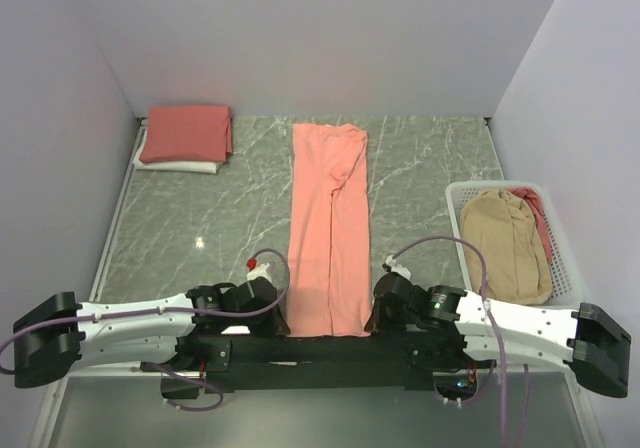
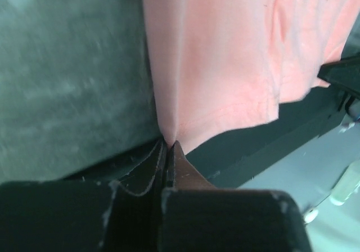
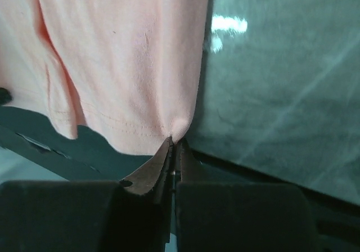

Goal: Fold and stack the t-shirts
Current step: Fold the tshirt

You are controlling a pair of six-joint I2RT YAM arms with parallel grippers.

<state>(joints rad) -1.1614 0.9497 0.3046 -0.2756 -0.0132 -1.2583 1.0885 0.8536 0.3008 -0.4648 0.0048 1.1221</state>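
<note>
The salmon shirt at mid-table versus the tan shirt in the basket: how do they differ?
The salmon shirt lies flat as a long narrow strip on the table; the tan shirt sits bunched in the white basket. The salmon shirt's near corners are pinched by the left gripper and right gripper; no gripper holds the tan shirt. Both are plain and not yet on the folded stack.

The marbled table (image 1: 420, 168) carries a salmon shirt (image 1: 328, 238), a folded stack (image 1: 185, 138) and a basket (image 1: 480, 185).
</note>
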